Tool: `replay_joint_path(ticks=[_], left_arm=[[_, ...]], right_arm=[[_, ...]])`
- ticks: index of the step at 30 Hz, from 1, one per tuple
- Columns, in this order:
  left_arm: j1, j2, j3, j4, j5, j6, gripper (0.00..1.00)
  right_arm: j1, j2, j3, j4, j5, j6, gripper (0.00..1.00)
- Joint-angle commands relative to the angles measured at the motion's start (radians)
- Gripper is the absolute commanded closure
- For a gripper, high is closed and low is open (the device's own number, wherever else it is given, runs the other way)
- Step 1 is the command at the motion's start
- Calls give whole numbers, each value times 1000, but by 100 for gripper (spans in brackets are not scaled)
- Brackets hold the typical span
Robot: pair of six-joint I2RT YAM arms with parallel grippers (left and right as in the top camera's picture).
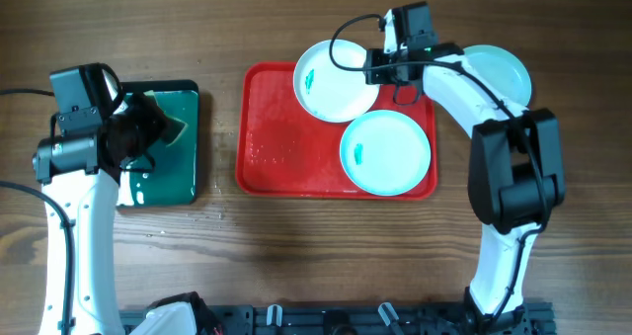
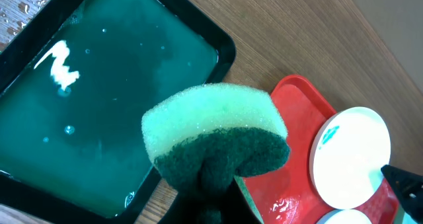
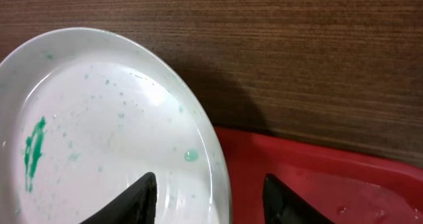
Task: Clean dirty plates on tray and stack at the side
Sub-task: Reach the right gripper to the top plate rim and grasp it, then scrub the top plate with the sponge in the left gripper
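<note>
The white plate (image 1: 331, 83) lies on the far part of the red tray (image 1: 286, 147), with a teal smear on its left side. A pale turquoise plate (image 1: 387, 152) with a small smear lies on the tray's near right. Another turquoise plate (image 1: 499, 73) lies on the table right of the tray. My right gripper (image 1: 380, 70) is open. In the right wrist view (image 3: 208, 191) its fingers straddle the white plate's (image 3: 99, 131) right rim, one over the plate and one over the tray (image 3: 330, 178). My left gripper (image 1: 148, 127) is shut on a green sponge (image 2: 218, 125) above the dark green tray.
The dark green tray (image 1: 168, 172) at the left holds a film of soapy water (image 2: 99, 72). The red tray's bare left half (image 2: 297, 98) is wet. A dark rail runs along the table's front edge (image 1: 346, 320).
</note>
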Motion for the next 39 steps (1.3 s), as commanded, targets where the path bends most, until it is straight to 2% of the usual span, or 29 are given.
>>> replay_joint_path(ticks=[1, 3, 6, 9, 12, 14, 21, 23, 26, 32, 35, 39], left_arm=[[4, 5, 14, 6, 12, -10, 96], [4, 5, 14, 6, 12, -10, 96], [4, 5, 14, 6, 12, -9, 96], [4, 5, 14, 2, 12, -9, 96], [4, 5, 13, -8, 12, -9, 96], [4, 5, 13, -8, 12, -9, 96], [4, 5, 13, -7, 12, -9, 96], [4, 5, 13, -7, 12, -9, 96], [4, 5, 13, -7, 12, -9, 96], [4, 6, 13, 3, 68, -8, 96], [-2, 8, 13, 21, 124, 14, 96], [-50, 20, 13, 34, 125, 14, 96]], right_arm=[[6, 28, 10, 22, 34, -2, 51], [6, 28, 10, 24, 34, -2, 51], [6, 32, 10, 27, 34, 1, 60], [6, 58, 10, 27, 34, -2, 60], [7, 86, 10, 21, 30, -1, 64], [15, 85, 10, 19, 24, 2, 71], [43, 84, 13, 19, -51, 1, 79], [50, 84, 13, 19, -74, 1, 83], [63, 84, 13, 5, -98, 5, 95], [89, 71, 13, -21, -235, 10, 96], [106, 55, 13, -67, -233, 24, 96], [118, 44, 13, -155, -233, -1, 96]])
